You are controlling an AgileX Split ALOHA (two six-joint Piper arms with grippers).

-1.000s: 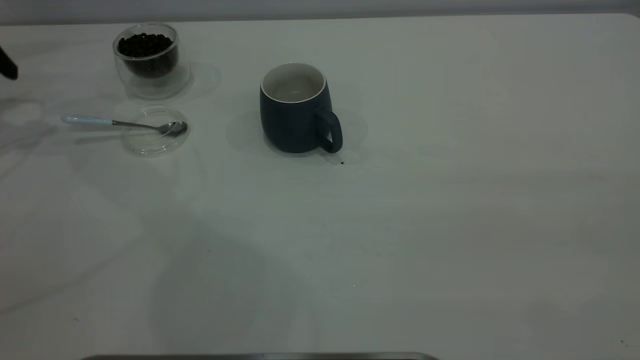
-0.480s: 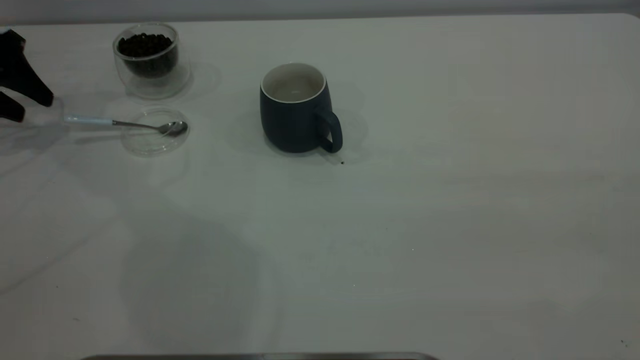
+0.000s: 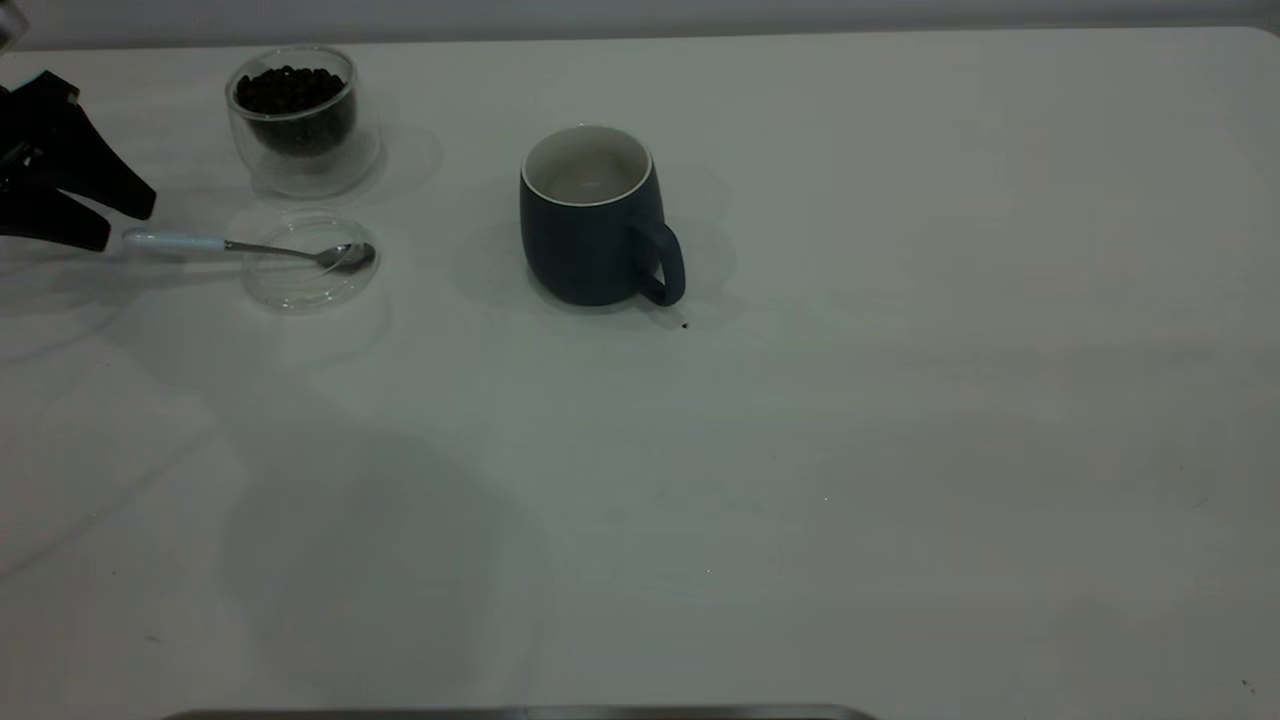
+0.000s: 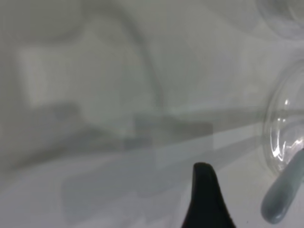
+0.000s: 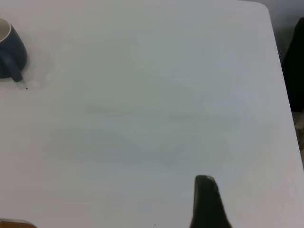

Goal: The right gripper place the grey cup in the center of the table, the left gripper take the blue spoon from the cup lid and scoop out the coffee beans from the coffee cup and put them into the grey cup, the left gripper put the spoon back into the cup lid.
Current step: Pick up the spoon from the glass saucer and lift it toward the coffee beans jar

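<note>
The grey cup (image 3: 590,235) stands upright near the table's (image 3: 900,400) middle, its handle toward the front right and its white inside bare. The blue spoon (image 3: 180,240) lies with its metal bowl in the clear cup lid (image 3: 310,280) and its handle pointing left. Behind it, the glass coffee cup (image 3: 300,115) holds coffee beans (image 3: 290,90). My left gripper (image 3: 130,222) is open at the handle's end, its fingertips (image 4: 204,190) just short of the handle (image 4: 285,194). In the right wrist view a single finger (image 5: 205,194) hangs over bare table, far from the grey cup (image 5: 10,47).
A single dark speck (image 3: 684,325) lies on the table by the cup's handle. The table's rounded corner (image 5: 263,9) shows in the right wrist view, with a dark object (image 5: 294,66) beyond that edge.
My left gripper has come in from the left edge toward the spoon handle's end, fingers apart. The spoon, the lid and both cups have not moved.
</note>
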